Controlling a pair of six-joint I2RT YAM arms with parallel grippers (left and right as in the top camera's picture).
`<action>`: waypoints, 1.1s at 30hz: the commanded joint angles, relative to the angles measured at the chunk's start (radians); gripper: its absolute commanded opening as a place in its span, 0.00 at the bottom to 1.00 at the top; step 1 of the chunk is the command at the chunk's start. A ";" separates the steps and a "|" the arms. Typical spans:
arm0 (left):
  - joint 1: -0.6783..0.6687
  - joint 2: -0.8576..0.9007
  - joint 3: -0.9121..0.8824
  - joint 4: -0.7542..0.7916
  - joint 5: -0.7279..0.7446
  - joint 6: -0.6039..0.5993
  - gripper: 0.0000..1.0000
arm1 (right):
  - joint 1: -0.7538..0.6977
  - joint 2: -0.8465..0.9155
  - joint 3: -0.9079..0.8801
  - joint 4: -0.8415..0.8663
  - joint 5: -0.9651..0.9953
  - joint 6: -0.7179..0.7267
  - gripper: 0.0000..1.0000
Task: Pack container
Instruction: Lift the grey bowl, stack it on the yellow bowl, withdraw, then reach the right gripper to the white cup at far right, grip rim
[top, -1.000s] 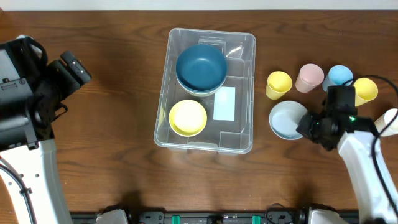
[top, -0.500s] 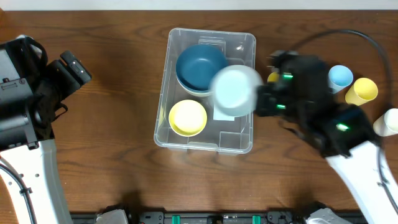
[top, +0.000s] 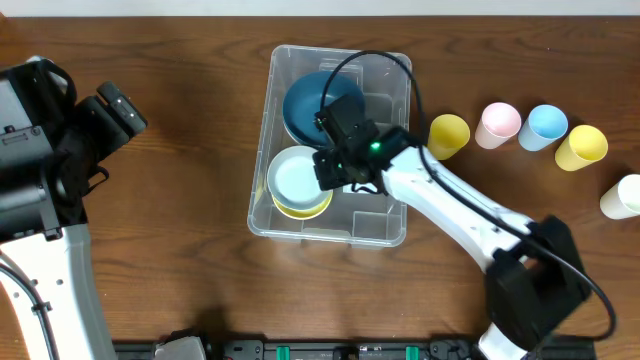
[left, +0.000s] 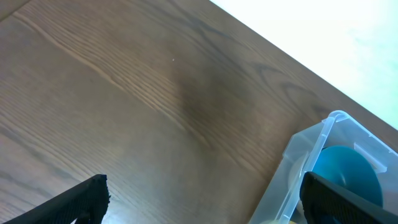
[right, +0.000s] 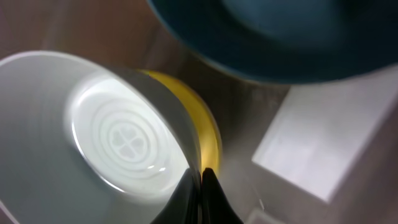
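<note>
The clear plastic container (top: 392, 75) stands mid-table with a dark blue bowl (top: 310, 105) at its far end and a yellow bowl (top: 300, 208) at its near end. My right gripper (top: 330, 170) is inside the container, shut on the rim of a pale bowl (top: 297, 179) held right over the yellow bowl. In the right wrist view the fingers (right: 200, 180) pinch the pale bowl's (right: 112, 130) rim, with the yellow bowl (right: 202, 134) beneath and the white label (right: 329, 143) to the right. My left gripper (left: 199, 199) is open over bare table, left of the container (left: 311, 155).
Cups stand right of the container: yellow (top: 448, 135), pink (top: 498, 125), light blue (top: 546, 126), another yellow (top: 583, 147), and a white one (top: 622, 196) at the right edge. The right arm stretches across the container's near right side.
My right gripper picked the pale bowl up from the table right of the container, carried it left over the container and brought it above the yellow bowl. The left arm has not moved.
</note>
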 joint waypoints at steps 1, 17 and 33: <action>0.005 0.005 0.010 0.000 -0.009 -0.002 0.98 | 0.005 -0.003 0.005 0.027 -0.055 -0.042 0.13; 0.005 0.005 0.010 0.000 -0.009 -0.002 0.98 | -0.168 -0.264 0.209 -0.259 0.149 -0.010 0.81; 0.005 0.005 0.010 0.000 -0.009 -0.002 0.98 | -1.128 -0.364 0.125 -0.505 0.215 0.121 0.88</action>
